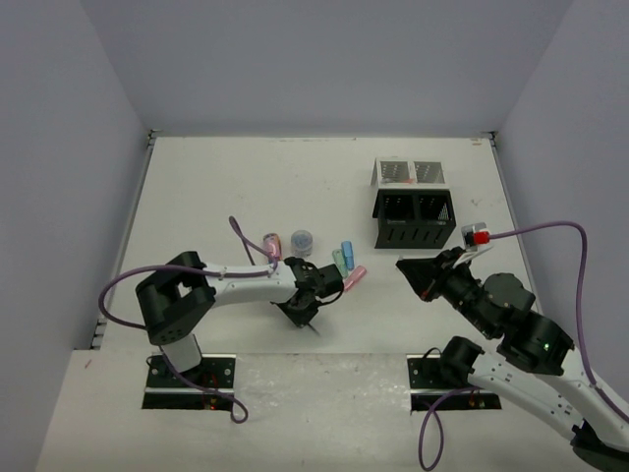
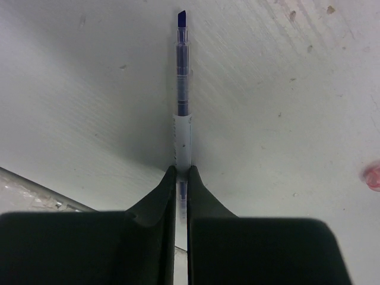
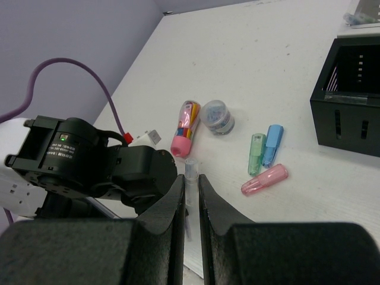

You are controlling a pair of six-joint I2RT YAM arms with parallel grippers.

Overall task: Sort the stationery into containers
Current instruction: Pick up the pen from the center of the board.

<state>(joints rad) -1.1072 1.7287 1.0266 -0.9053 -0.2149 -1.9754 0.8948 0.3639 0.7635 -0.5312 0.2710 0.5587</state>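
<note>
My left gripper (image 1: 307, 313) (image 2: 182, 169) is shut on a clear pen with a blue end (image 2: 183, 89), low over the table near its front edge. My right gripper (image 1: 401, 264) (image 3: 190, 176) hovers to the right of it, shut on a thin clear pen (image 3: 191, 168) that fills the narrow gap. On the table lie a grey-blue pot (image 1: 302, 239) (image 3: 217, 116), a pink-capped tube (image 1: 272, 243) (image 3: 185, 127), and green (image 3: 256, 153), blue (image 3: 273, 144) and pink (image 3: 265, 180) markers. The black box (image 1: 415, 218) (image 3: 350, 95) stands in front of the white box (image 1: 408, 174).
Both boxes stand at the back right of the table. The left arm's purple cable (image 1: 239, 234) loops above the table beside the pink-capped tube. The table's front edge (image 2: 35, 190) runs just below the left gripper. Walls close in the left, back and right sides.
</note>
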